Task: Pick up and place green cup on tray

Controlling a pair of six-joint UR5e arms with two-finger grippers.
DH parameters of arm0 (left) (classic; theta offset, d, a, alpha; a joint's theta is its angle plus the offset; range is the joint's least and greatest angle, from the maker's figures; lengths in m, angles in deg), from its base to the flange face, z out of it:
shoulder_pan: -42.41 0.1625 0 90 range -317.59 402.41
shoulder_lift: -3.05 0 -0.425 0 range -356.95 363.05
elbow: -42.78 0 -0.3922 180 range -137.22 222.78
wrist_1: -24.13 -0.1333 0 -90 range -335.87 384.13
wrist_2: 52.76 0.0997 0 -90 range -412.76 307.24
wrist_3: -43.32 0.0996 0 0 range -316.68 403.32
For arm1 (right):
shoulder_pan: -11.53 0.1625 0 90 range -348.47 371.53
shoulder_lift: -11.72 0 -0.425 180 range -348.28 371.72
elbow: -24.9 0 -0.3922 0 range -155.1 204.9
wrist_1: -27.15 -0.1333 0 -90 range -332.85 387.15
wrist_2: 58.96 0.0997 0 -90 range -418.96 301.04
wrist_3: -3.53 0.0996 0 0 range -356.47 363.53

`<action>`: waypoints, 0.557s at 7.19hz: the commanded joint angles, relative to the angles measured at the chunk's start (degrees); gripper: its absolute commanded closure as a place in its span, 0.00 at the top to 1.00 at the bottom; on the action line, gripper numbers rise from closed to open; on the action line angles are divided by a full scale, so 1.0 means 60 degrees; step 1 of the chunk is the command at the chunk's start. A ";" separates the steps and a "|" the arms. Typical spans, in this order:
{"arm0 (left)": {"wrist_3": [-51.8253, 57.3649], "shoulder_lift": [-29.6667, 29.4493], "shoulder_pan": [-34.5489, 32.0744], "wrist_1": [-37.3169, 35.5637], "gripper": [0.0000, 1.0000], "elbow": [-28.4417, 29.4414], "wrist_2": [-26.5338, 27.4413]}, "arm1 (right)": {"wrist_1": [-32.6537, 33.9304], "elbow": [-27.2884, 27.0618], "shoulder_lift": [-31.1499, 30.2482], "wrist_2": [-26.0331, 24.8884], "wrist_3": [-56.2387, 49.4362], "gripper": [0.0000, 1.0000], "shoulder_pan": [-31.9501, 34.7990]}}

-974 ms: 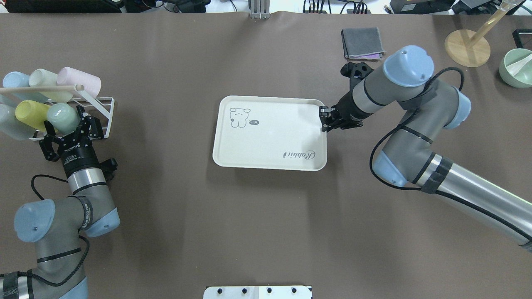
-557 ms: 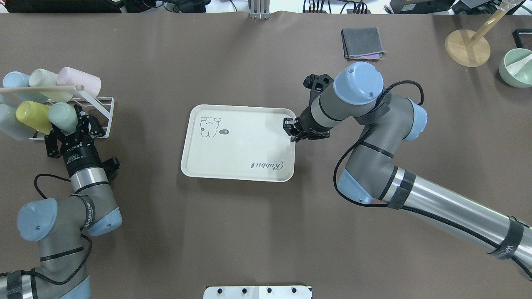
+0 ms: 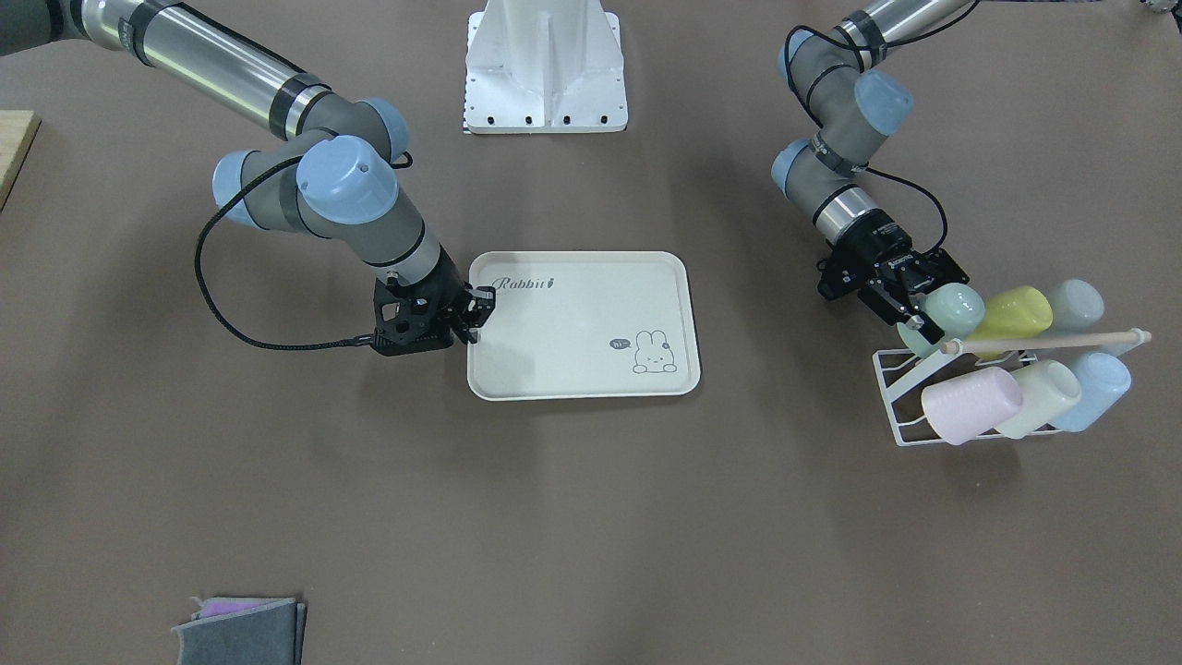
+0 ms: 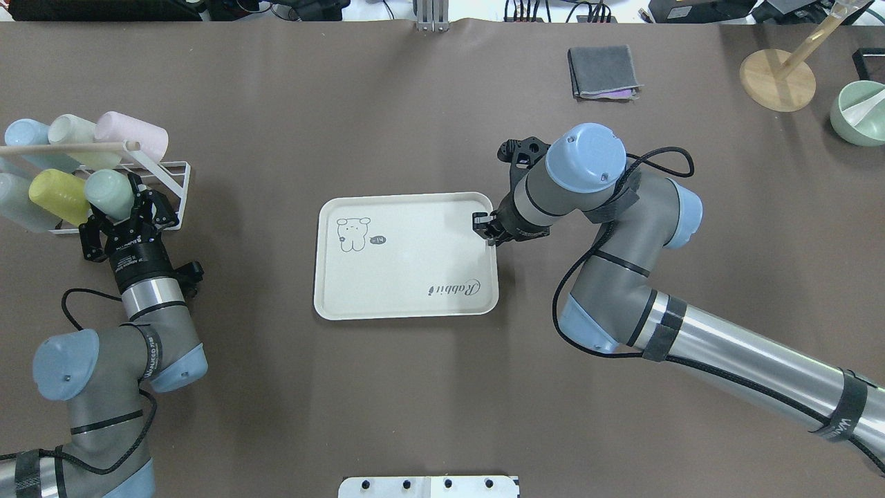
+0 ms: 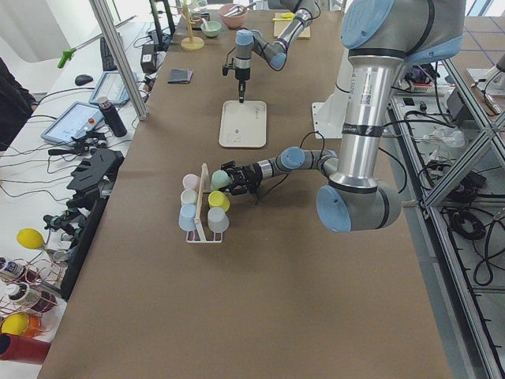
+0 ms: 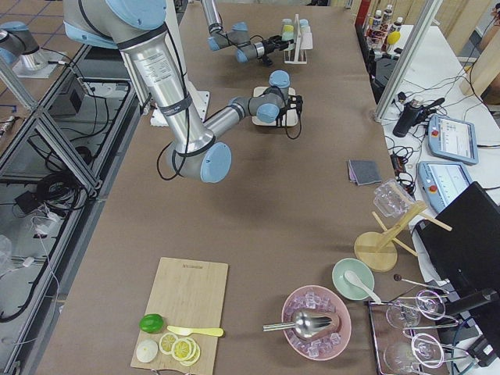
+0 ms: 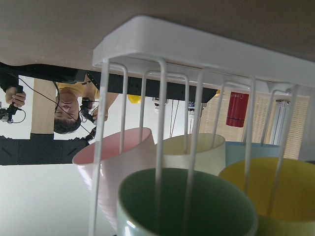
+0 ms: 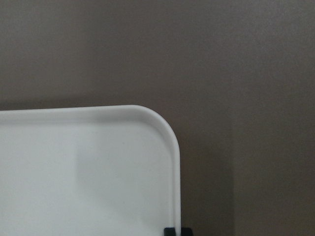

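Observation:
The green cup [image 4: 108, 192] lies on its side in the white wire rack [image 4: 171, 185] at the far left, its mouth towards my left arm. It also shows in the front view [image 3: 953, 308] and fills the bottom of the left wrist view [image 7: 187, 206]. My left gripper [image 4: 123, 216] is closed on the cup, with a finger on each side of its mouth end. The cream tray [image 4: 408, 259] lies at mid table. My right gripper [image 4: 487, 228] is shut on the tray's right rim near its far corner, which shows in the right wrist view [image 8: 98, 167].
The rack also holds a yellow cup [image 4: 55, 196], a pink cup [image 4: 131, 135], a cream cup [image 4: 76, 131] and pale blue cups. A folded grey cloth [image 4: 603, 71], a wooden stand [image 4: 778, 79] and a green bowl [image 4: 861, 111] are at the far right.
My right gripper has dragged the tray to the left and a little towards me. My left gripper has closed on the green cup's mouth.

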 commanded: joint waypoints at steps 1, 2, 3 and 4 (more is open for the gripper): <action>0.0802 0.0028 -0.0016 0.0304 0.10 -0.0418 -0.0014 | 0.0001 0.0012 -0.0157 -0.0021 -0.0373 0.00 0.0003; 0.1212 0.0072 -0.0030 0.0364 0.10 -0.0739 -0.0058 | 0.0001 0.0012 -0.0201 -0.0021 -0.0373 0.00 0.0003; 0.1434 0.0086 -0.0074 0.0350 0.10 -0.1018 -0.0087 | -0.0028 0.0012 -0.0289 -0.0021 -0.0373 0.31 0.0017; 0.1712 0.0130 -0.0089 0.0408 0.11 -0.1209 -0.0116 | 0.0001 -0.0002 -0.0319 -0.0006 -0.0344 0.99 0.0047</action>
